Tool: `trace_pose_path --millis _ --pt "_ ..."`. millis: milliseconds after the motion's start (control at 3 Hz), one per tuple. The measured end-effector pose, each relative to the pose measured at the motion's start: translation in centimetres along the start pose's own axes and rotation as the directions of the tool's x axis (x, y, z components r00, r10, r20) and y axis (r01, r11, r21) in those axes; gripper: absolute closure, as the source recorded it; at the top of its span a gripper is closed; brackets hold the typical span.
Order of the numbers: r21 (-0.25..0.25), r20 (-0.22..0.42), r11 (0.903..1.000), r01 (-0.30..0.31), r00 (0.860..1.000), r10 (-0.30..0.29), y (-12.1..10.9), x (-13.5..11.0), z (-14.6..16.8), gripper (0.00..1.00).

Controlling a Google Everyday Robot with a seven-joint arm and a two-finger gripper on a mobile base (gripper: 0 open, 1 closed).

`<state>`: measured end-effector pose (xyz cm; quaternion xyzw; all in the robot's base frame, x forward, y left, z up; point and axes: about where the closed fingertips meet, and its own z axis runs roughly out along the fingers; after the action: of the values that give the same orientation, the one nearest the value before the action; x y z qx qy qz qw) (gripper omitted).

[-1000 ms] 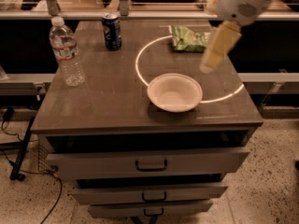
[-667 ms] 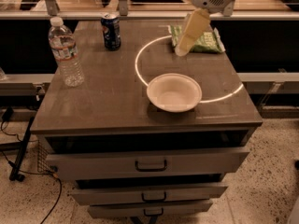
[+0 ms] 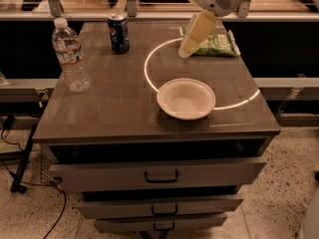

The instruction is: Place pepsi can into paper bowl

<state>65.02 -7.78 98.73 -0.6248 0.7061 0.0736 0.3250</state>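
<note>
The pepsi can point(image 3: 118, 33) stands upright at the back of the cabinet top, left of the middle. The white paper bowl point(image 3: 186, 98) sits empty near the front, right of the middle. My gripper point(image 3: 187, 49) hangs from the white arm at the upper right, over the back right of the top. It points down, next to the green snack bag. It is well to the right of the can and behind the bowl, and holds nothing.
A clear water bottle point(image 3: 71, 56) stands at the left side. A green snack bag point(image 3: 215, 44) lies at the back right. A bright ring of light point(image 3: 149, 76) marks the cabinet top point(image 3: 109, 108). Drawers point(image 3: 159, 176) hang slightly open below.
The gripper has moved left and toward the back, from beside the bowl's right to over the bag's left edge. Can, bowl and bottle have not moved.
</note>
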Motion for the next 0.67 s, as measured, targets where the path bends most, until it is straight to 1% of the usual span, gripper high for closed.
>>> trace_pose_path --millis 333,667 --pt "0.004 0.194 0.9955 -0.095 0.977 0.092 -3.2 -2.7 4.2 0.0" --pt "-0.018 0.346 0.9845 -0.175 0.923 0.17 -6.4 -5.5 8.0 0.0"
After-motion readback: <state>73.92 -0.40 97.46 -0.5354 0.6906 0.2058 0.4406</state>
